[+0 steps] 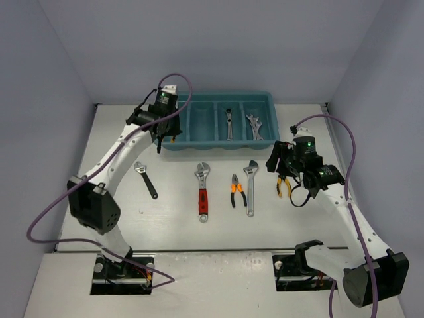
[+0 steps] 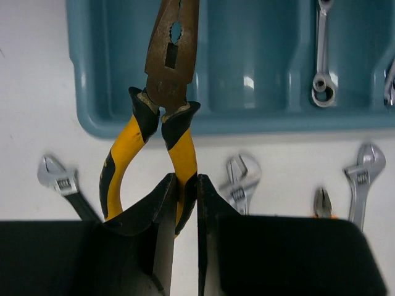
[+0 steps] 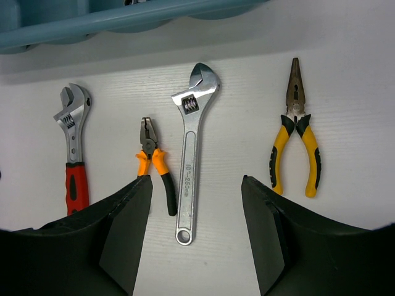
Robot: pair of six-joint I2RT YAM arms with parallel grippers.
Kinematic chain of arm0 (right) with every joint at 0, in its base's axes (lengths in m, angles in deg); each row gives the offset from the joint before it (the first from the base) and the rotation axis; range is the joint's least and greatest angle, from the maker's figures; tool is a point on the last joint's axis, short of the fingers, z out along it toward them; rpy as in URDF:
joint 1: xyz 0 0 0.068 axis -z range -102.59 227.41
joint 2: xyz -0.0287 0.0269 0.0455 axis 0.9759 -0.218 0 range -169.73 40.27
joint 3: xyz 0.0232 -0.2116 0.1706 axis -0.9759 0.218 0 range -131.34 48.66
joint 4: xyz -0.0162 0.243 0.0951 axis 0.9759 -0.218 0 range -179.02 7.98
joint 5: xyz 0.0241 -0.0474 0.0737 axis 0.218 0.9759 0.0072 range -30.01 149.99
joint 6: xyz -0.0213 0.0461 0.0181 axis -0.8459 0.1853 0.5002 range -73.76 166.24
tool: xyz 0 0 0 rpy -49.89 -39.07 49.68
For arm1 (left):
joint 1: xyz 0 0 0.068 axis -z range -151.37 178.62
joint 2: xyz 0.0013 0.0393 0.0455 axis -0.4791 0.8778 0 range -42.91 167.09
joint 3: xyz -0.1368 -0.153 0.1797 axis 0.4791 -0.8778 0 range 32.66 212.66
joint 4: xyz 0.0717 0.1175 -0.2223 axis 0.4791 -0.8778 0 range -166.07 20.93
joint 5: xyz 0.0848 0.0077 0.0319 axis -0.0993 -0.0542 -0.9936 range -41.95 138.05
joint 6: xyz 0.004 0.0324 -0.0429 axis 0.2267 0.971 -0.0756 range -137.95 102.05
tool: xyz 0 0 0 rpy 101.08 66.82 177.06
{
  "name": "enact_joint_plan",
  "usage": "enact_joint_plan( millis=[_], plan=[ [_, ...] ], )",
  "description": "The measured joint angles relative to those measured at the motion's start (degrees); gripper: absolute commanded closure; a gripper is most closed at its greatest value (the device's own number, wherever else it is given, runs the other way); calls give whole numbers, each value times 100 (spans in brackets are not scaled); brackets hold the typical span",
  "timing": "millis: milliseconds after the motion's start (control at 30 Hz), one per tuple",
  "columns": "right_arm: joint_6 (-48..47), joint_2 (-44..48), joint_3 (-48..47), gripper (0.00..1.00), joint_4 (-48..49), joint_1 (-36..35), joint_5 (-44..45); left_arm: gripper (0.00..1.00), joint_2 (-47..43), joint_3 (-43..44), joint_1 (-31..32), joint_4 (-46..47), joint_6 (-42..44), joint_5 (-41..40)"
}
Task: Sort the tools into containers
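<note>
My left gripper (image 2: 185,182) is shut on one yellow handle of pliers (image 2: 165,92), whose head reaches over the leftmost compartment of the teal tray (image 2: 92,120). In the top view this gripper (image 1: 161,137) is at the tray's (image 1: 218,143) front left corner. My right gripper (image 3: 196,182) is open and empty, above the handle of a long silver adjustable wrench (image 3: 192,154). In the top view it (image 1: 281,164) hangs right of the tray's front right corner. A spanner (image 1: 228,124) lies in the third compartment and silver spanners (image 1: 255,126) in the fourth.
On the table in front of the tray lie a black-handled wrench (image 1: 146,179), a red-handled wrench (image 1: 202,192), orange-handled pliers (image 1: 236,190), the silver wrench (image 1: 250,187) and yellow needle-nose pliers (image 1: 283,187). Walls enclose the table on three sides.
</note>
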Motion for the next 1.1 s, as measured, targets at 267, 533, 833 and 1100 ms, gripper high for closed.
enact_joint_plan(
  millis=[267, 533, 833, 1100],
  plan=[
    [19, 178, 77, 43, 17, 0, -4, 100, 2245, 2053, -630, -5, 215, 191],
    [44, 271, 350, 43, -2, 0, -11, 81, 3799, 3008, -852, -48, 323, 404],
    [36, 125, 362, 43, 2, 0, -47, 47, 3761, 2904, -1030, 120, 335, 641],
    [118, -200, 378, 45, -2, 75, 391, 45, 2188, 1775, -853, 267, 328, 728]
  ],
)
